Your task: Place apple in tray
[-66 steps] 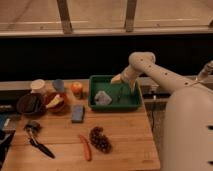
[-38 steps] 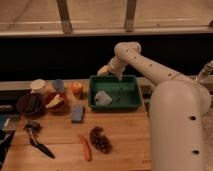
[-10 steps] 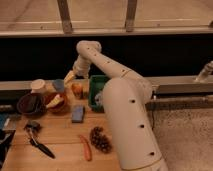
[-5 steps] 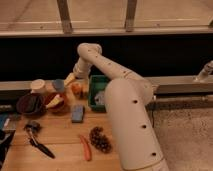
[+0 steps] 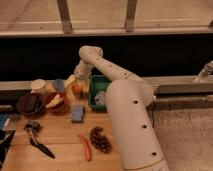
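Note:
The apple (image 5: 76, 90), small and orange-red, sits on the wooden table just left of the green tray (image 5: 93, 85). My gripper (image 5: 70, 81), with a yellowish tip, is right above and slightly left of the apple, close to it. The arm reaches over from the right, and its large white body hides most of the tray's right side. A crumpled grey-white item (image 5: 100, 98) lies inside the tray.
A dark bowl (image 5: 29, 104) and a bowl with yellow food (image 5: 57, 101) stand left of the apple, with a white cup (image 5: 37, 86) and a blue cup (image 5: 59, 85) behind them. A blue sponge (image 5: 78, 113), carrot (image 5: 86, 147), grape bunch (image 5: 100, 140) and black tool (image 5: 38, 143) lie nearer.
The arm swung left from over the tray to the apple. Over the last second the gripper settled slightly lower next to the apple. The apple has not moved.

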Controlling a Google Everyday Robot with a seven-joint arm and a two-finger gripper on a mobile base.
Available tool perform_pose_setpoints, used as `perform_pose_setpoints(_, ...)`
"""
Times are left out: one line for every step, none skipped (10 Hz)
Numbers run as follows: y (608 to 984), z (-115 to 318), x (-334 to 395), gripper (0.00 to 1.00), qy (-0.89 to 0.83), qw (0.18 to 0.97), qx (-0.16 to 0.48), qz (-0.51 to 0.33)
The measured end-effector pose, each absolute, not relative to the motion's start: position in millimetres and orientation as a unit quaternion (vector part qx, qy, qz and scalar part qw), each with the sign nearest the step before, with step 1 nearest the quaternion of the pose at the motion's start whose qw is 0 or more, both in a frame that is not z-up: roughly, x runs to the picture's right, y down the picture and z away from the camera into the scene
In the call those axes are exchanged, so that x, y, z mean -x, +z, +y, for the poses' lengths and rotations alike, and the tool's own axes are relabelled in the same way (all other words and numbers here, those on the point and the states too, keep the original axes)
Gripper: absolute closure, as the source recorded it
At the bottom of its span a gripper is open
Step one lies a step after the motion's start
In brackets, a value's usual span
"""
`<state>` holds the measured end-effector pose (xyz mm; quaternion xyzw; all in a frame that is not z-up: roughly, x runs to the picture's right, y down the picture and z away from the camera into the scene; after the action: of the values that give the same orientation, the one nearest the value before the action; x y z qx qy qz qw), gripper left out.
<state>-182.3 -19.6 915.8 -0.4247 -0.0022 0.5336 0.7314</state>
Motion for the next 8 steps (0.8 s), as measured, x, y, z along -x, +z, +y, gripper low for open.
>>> perform_pose_setpoints(915.1,-20.0,183.3,0.30,0.533,0.733,0.423,-0.003)
perform_pose_setpoints(914.0,-20.2,185.2,0.42,0.531,0.735,0.422,-0.004)
perform_pose_setpoints(912.8,-20.7,187.1,0.52,0.530,0.736,0.421,-0.006)
perform_pose_setpoints(912.5,-20.9,187.5,0.60,0.529,0.736,0.421,-0.006)
perform_pose_setpoints(912.2,-21.3,187.5,0.72,0.528,0.737,0.421,-0.007)
perform_pose_setpoints(911.9,-21.3,187.7,0.82,0.527,0.738,0.421,-0.007)
perform_pose_setpoints(911.9,-21.1,187.8,0.90,0.527,0.738,0.422,-0.007)
perform_pose_setpoints(911.5,-21.7,187.6,0.97,0.527,0.739,0.421,-0.007)
